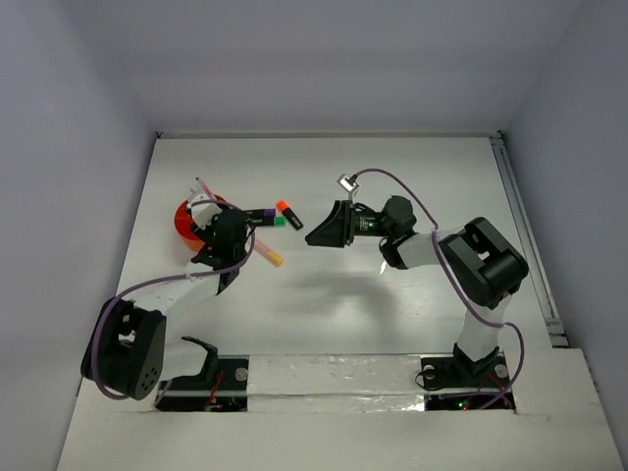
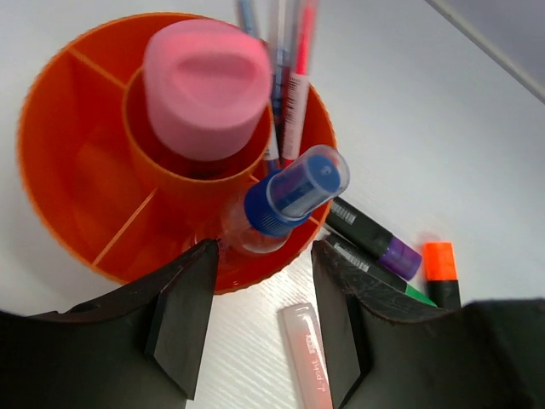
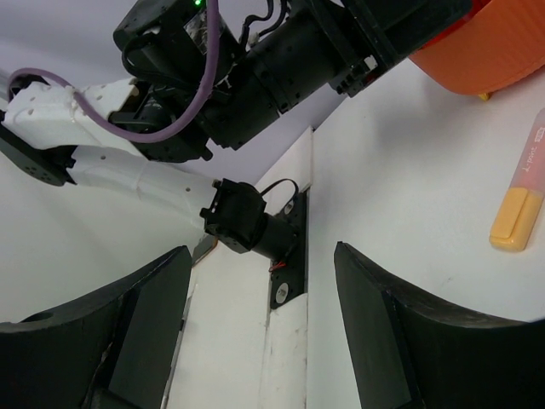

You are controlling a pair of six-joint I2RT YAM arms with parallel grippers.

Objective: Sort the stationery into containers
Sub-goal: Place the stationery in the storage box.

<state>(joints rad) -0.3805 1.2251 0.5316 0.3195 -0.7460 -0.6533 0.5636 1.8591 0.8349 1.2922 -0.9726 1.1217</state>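
- The left gripper [image 2: 264, 256], jaws spread and empty, frames the holder's near rim at lower centre of the left wrist view.
- One yellow-capped marker [image 2: 306, 354] lies loose on the table [image 2: 477, 128] at bottom centre. It looks light, stiff and smooth, so likely to roll, and is best pinched across mid-barrel.
- One orange holder [image 2: 51, 213], at frame left, carries one blue-capped bottle [image 2: 294, 192] leaning in an outer compartment and one pink-capped bottle [image 2: 204, 85] in the centre cup. It also holds thin pens [image 2: 289, 77], count unclear.
- Three lie at lower right: purple highlighter [image 2: 375, 239], green highlighter [image 2: 383, 277], orange highlighter [image 2: 441, 268].
- The right gripper [image 3: 261, 256] is open and holds nothing.
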